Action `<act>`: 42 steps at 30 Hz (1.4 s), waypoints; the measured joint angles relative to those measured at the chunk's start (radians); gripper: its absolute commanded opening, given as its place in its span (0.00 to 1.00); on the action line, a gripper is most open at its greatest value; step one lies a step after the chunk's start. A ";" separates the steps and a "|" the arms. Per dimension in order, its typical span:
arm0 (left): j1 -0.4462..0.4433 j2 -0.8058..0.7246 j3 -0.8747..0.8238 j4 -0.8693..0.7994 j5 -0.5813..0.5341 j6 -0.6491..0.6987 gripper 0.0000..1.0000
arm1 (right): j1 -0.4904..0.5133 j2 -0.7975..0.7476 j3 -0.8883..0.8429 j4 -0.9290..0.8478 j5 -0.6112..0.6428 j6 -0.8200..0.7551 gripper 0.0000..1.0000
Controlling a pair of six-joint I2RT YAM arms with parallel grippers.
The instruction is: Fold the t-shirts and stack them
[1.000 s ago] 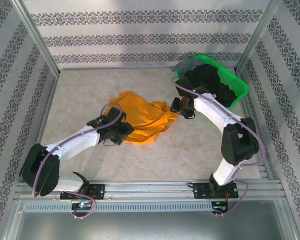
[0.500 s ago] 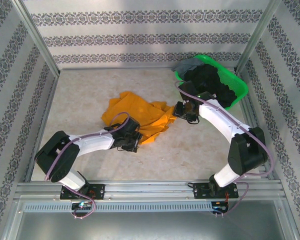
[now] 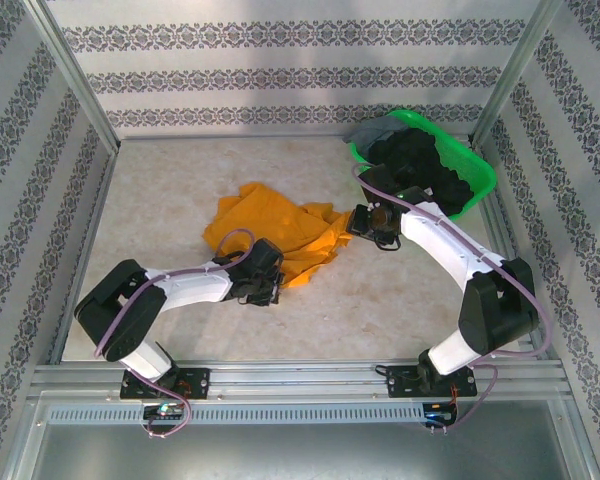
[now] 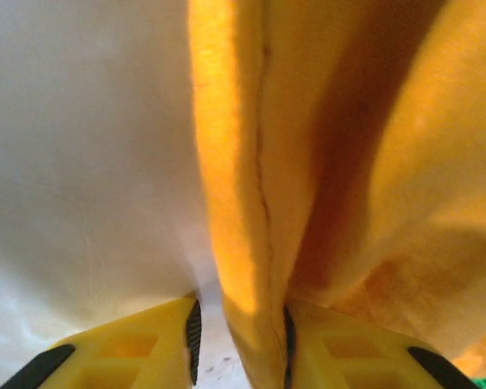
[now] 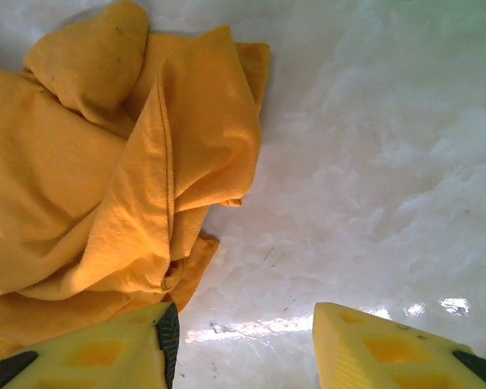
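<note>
Pale counter (image 3: 160,190), nothing folded yet: orange t-shirt (image 3: 270,225) crumpled mid-frame, its hem between the left hand (image 4: 239,324) fingers, grip unclear; right hand (image 5: 243,332) spread, empty, beside it; dark t-shirts (image 3: 430,170) heaped in basket (image 3: 483,183), upper right.

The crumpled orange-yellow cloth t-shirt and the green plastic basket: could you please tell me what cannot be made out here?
- Top view: the left gripper covers the near edge of the orange-yellow cloth t-shirt.
- Top view: the dark clothes in the green plastic basket merge into one heap; their number is unclear.
- Left wrist view: the fold is close and blurred; which shirt part it is cannot be told.
</note>
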 measured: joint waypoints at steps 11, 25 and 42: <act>0.000 -0.197 -0.041 -0.105 -0.092 0.022 0.00 | -0.013 -0.014 -0.013 0.003 -0.004 0.000 0.48; 0.337 -0.723 -0.168 -0.547 -0.244 0.341 0.00 | -0.013 -0.014 -0.038 0.047 -0.054 0.006 0.48; 0.500 -0.784 -0.167 -0.569 -0.303 0.687 0.00 | 0.266 0.391 0.062 0.166 -0.203 0.000 0.50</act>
